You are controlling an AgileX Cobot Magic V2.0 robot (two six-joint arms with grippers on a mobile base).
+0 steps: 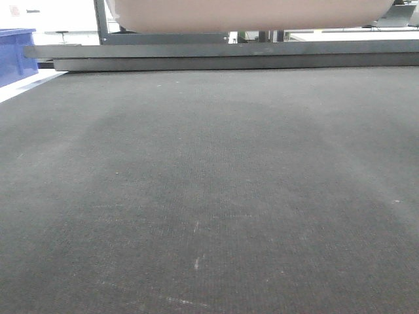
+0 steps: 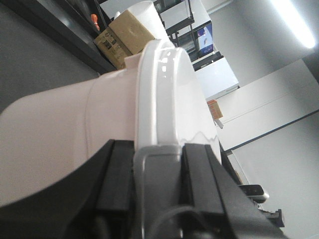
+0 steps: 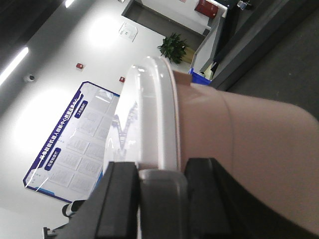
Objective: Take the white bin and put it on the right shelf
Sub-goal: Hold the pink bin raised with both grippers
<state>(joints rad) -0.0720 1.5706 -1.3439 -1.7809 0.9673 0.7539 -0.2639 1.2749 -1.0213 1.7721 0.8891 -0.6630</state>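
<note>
The white bin (image 1: 252, 14) hangs at the top of the front view, with only its pale pinkish underside showing. Below it a grey metal rail (image 1: 222, 55) with an upright (image 1: 99, 19) runs across the far edge; it looks like the right shelf. In the left wrist view my left gripper (image 2: 159, 149) is shut on the white bin's glossy rim (image 2: 162, 94), one black finger (image 2: 119, 169) on each side. In the right wrist view my right gripper (image 3: 162, 167) is shut on the rim (image 3: 154, 114) at the opposite end. The bin's pinkish wall (image 3: 249, 144) fills the space beside it.
A dark grey mat (image 1: 209, 196) covers the broad surface in front. A blue bin (image 1: 13, 55) stands at the far left. Cardboard boxes (image 2: 119, 37) sit on a dark rack behind the left end. A potted plant (image 3: 172, 47) stands far off.
</note>
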